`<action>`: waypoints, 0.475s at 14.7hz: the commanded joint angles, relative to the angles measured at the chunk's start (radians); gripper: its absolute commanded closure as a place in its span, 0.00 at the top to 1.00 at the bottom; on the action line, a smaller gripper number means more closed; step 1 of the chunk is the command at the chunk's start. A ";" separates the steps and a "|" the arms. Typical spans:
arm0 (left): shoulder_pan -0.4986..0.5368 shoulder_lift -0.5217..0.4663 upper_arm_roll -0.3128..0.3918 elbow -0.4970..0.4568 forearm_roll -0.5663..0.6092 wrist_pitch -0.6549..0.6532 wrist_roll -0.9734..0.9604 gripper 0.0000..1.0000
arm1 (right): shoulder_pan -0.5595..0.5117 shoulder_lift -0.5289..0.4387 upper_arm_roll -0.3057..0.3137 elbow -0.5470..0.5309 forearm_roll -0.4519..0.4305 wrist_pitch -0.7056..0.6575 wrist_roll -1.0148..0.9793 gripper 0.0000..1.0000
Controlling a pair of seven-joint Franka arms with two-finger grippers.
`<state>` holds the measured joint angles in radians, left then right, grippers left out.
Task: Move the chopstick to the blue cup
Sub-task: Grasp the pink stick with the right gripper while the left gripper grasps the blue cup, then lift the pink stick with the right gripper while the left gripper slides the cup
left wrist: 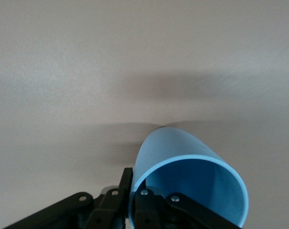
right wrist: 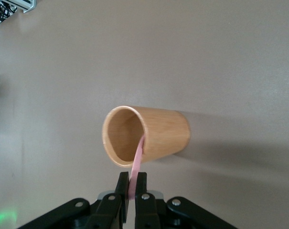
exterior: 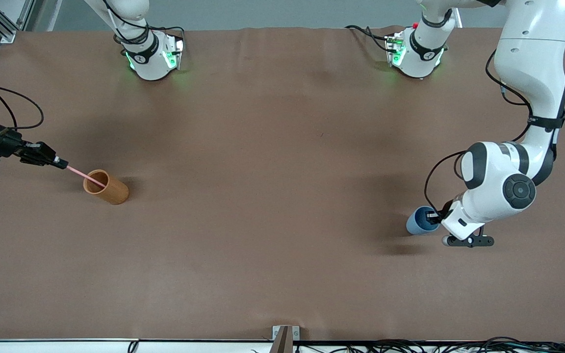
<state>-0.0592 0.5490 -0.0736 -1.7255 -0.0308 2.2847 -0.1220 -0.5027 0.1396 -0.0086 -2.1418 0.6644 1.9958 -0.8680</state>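
My right gripper is shut on the upper end of the pink chopstick, beside the tan cup at the right arm's end of the table. The stick's lower end is inside the tan cup; the right wrist view shows the chopstick pinched between the fingers. My left gripper is shut on the rim of the blue cup at the left arm's end of the table. In the left wrist view one finger is outside the blue cup and one inside.
The brown table stretches wide between the two cups. The arm bases stand along its edge farthest from the front camera. A small bracket sits at the table's nearest edge.
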 commanded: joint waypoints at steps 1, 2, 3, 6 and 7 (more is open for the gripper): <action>-0.097 -0.078 0.008 -0.019 -0.001 -0.010 -0.178 0.00 | -0.016 -0.008 0.013 0.000 0.029 -0.002 -0.010 0.02; -0.138 -0.090 0.008 -0.017 -0.001 -0.031 -0.250 0.00 | -0.013 -0.012 0.015 0.006 0.027 -0.003 -0.003 0.02; -0.183 -0.093 0.008 -0.002 -0.001 -0.060 -0.328 0.00 | -0.010 -0.014 0.015 0.019 0.027 -0.006 0.001 0.02; -0.313 -0.084 0.003 0.078 -0.006 -0.120 -0.563 0.00 | -0.005 -0.021 0.019 0.098 0.009 -0.080 0.069 0.02; -0.356 -0.081 0.000 0.096 -0.014 -0.120 -0.631 0.00 | 0.003 -0.026 0.019 0.132 -0.015 -0.104 0.099 0.02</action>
<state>-0.3491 0.4623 -0.0796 -1.6791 -0.0308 2.1953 -0.6417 -0.5018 0.1350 0.0000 -2.0679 0.6634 1.9448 -0.8305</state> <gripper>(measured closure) 0.952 0.912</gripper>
